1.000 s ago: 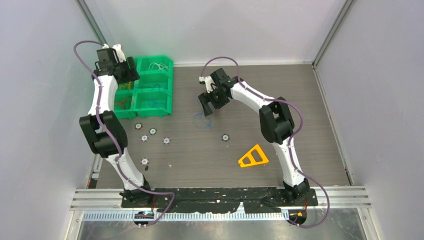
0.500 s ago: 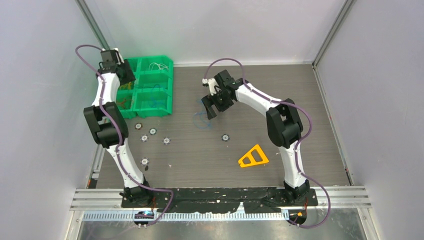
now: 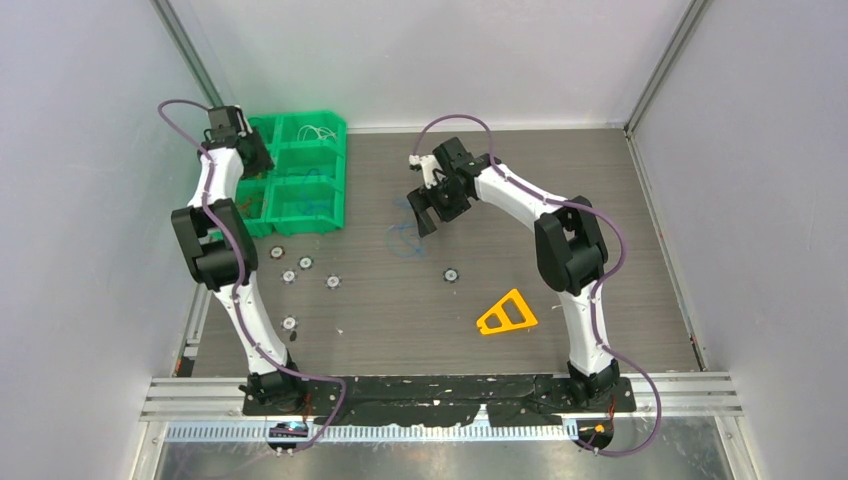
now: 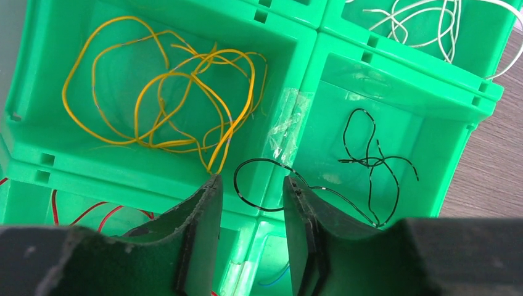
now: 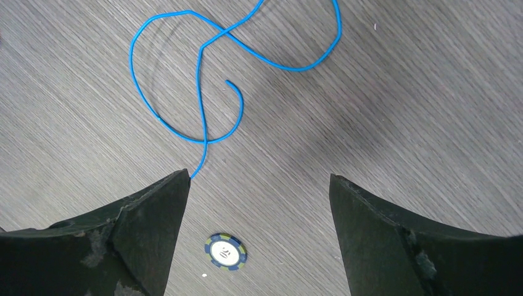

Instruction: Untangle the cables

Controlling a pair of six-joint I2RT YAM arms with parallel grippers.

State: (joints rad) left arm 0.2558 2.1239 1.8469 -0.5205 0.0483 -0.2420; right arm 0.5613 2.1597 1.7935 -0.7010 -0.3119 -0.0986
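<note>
The green bins (image 4: 296, 117) hold sorted cables: yellow ones (image 4: 243, 117), black ones (image 4: 370, 161), white ones (image 4: 432, 18) and red ones (image 4: 54, 209). My left gripper (image 4: 251, 180) is open above the bins (image 3: 290, 175). One black wire (image 4: 236, 182) loops over the divider between its fingertips and is not pinched. My left gripper also shows in the top view (image 3: 252, 158). A blue cable (image 5: 200, 98) lies looped on the table, also in the top view (image 3: 403, 240). My right gripper (image 5: 259, 176) hangs wide open and empty just above it (image 3: 425, 215).
A poker chip (image 5: 226, 251) lies on the table between the right fingers. Several more chips (image 3: 305, 263) are scattered in front of the bins. An orange triangle (image 3: 506, 314) lies on the right of the table.
The left arm has come down, and its gripper has shifted a little over the bins. The right gripper has moved slightly right, staying open above the blue cable.
</note>
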